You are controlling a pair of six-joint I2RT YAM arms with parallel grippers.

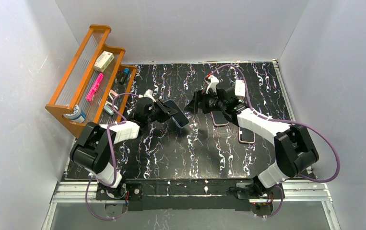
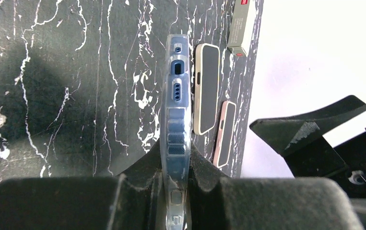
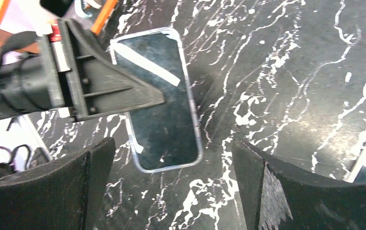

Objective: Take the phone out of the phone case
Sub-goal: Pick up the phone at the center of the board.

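At left rear of black white-veined marble tabletop (image 1: pixel 171 153): orange wooden stepped rack (image 1: pixel 70 79), with white cardboard box (image 1: pixel 103 61) and pink plastic stick (image 1: pixel 93 87) in its middle step. Left of centre, above the tabletop: blue phone in clear soft case (image 1: pixel 181 118), clamped on edge in left gripper (image 1: pixel 170 112). Just right of it, facing and apart: right gripper (image 1: pixel 196 102). Right of centre, flat on the tabletop under the right arm: beige-rimmed slab phone (image 1: pixel 219 119); nearer and to its right, pink-rimmed slab phone (image 1: pixel 247 136).

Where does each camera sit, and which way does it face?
Top: above and behind the arms, looking down on the table; both arms show.
Left wrist: looks along the left claw, shut on the cased phone.
Right wrist: looks down through the open right claw at that phone.
Both wrist views share the phone.
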